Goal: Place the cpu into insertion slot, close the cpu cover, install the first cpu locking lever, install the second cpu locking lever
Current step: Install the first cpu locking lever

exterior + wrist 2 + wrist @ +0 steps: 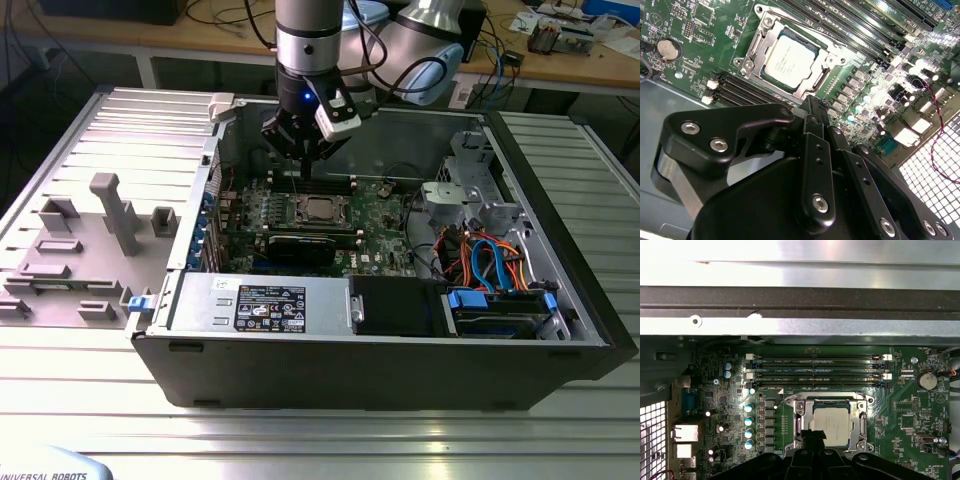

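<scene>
Confirming pos. (A): where was the cpu (pixel 790 60) rel. to the claw (pixel 811 103)?

B: Just ahead of and below its tips. It sat in the insertion slot (pixel 815 50), w/ the cpu cover (pixel 754 49) lying flat round it. Claw was pinched narrow, no part seen in it.

A: Appearance? Handling?

B: Small flat square w/ a dull silver top and fine print. Prob. light, stiff, slick on top, fragile underneath; grip by the edges only. Cover was a thin, stiff sheet-metal frame; press its rim, not the chip.
</scene>
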Tool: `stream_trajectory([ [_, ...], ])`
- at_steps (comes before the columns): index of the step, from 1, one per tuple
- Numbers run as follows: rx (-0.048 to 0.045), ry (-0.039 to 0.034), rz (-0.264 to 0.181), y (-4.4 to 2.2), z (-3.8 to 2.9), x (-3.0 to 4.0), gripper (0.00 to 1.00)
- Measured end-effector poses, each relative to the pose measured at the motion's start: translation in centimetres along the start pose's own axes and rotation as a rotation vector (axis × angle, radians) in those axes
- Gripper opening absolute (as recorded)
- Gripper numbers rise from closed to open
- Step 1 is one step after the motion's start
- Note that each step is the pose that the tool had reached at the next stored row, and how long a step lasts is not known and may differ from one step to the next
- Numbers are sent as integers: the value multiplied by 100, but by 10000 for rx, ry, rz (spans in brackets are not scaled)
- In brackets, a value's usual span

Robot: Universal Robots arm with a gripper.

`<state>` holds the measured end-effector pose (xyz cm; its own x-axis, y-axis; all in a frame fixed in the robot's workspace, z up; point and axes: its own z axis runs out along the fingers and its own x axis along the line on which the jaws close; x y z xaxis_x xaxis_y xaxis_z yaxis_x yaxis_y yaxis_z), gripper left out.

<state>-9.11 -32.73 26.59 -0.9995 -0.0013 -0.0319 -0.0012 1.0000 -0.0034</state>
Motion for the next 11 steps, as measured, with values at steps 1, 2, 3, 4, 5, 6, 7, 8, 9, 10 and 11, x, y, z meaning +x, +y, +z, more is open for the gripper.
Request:
stream_trajectory([
  [1, 0, 0, -1, 0, 0, 0, 11],
  [2, 1, 1, 0, 0, 0, 1, 11],
  [3, 0, 1, 3, 0, 0, 6, 11],
  [4, 1, 0, 1, -1, -1, 16, 11],
  [5, 0, 0, 0, 0, -1, 26, 11],
  [6, 0, 0, 0, 0, 0, 43, 11],
  [7, 1, 1, -1, 0, 0, 60, 11],
  [8, 0, 1, -1, 0, 0, 87, 11],
  [9, 0, 0, -3, 0, 1, 111, 11],
  [10, 1, 1, -4, 0, 2, 140, 11],
  [11, 1, 1, -7, 0, 3, 169, 11],
])
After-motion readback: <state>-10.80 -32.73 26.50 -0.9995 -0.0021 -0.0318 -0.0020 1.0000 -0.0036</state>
